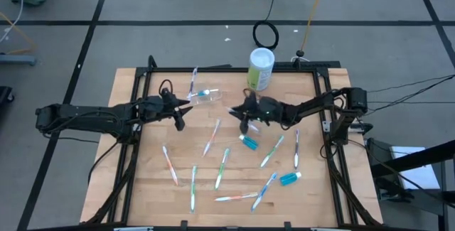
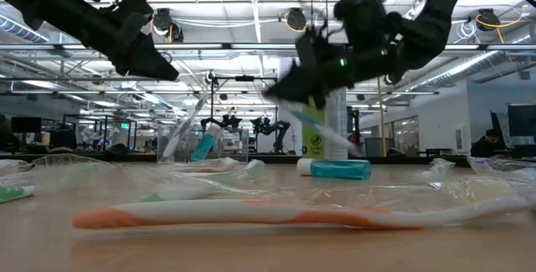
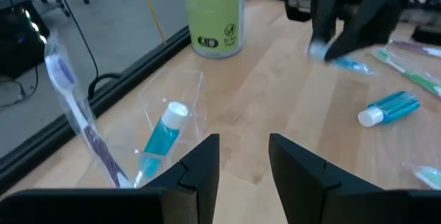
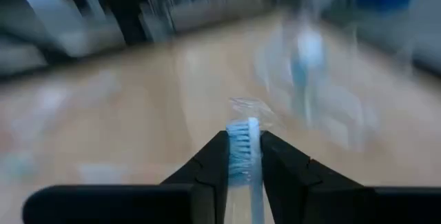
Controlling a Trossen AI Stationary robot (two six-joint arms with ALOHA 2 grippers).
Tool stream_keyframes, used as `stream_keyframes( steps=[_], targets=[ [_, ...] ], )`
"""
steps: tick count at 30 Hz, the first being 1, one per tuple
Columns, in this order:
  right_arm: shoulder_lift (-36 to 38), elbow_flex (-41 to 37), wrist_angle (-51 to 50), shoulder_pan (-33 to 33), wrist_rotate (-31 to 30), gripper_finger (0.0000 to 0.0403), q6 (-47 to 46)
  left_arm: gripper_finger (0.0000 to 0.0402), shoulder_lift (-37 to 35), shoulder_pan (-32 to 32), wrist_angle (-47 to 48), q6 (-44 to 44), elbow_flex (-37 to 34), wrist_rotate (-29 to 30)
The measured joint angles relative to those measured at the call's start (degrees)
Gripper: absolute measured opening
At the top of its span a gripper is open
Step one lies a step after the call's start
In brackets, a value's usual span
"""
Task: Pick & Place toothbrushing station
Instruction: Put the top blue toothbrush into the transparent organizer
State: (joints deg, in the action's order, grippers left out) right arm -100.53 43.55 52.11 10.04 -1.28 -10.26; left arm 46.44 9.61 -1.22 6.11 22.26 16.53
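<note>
Right gripper (image 4: 244, 156) raised over table centre, jaws clamped on a blue-bristled toothbrush (image 4: 242, 143). Left gripper (image 3: 244, 156) at nine o'clock of it, jaws parted, holding nothing. Clear holder (image 1: 206, 97) lying tipped at ten o'clock of centre, a blue toothpaste tube (image 3: 163, 131) inside, a purple toothbrush (image 3: 81, 114) beside. Green-and-white canister (image 1: 260, 68) at twelve o'clock. More brushes and tubes scattered from four to seven o'clock.

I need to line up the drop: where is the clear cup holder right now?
In the high view the clear cup holder lies tipped on its side at the table's back, left of centre, just beside the left end effector, with a blue toothpaste tube inside.
</note>
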Motion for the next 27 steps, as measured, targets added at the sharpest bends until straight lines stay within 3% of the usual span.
stream_keyframes(
  steps=[5, 10, 14, 19, 27],
  targets=[
    [0.0, 2.9, 16.4, 1.3, -0.1, 0.0063, 6.5, 0.0131, 0.0, 0.0, -1.7, -1.1, 0.0, 0.0],
    [-1.2, 12.9, 16.5, 2.7, 0.3, 0.0063, 16.3, 0.0132, 0.0, 0.0, -3.4, -1.7, 0.0, 0.0],
    [-5.2, 20.7, 16.5, 3.6, 4.8, 0.0056, 24.9, 0.0132, 0.0, 0.0, -3.4, -1.7, 0.0, 0.0],
    [-11.4, 29.4, 16.7, 6.4, 8.8, 0.0057, 26.1, 0.0131, 0.0, 0.0, -3.4, -2.0, 0.0, 0.0],
    [-23.3, 37.3, 18.8, 12.3, 8.8, 0.0057, 20.8, 0.0131, 0.0, 0.0, -3.4, -2.0, 0.0, -0.1]
  ],
)
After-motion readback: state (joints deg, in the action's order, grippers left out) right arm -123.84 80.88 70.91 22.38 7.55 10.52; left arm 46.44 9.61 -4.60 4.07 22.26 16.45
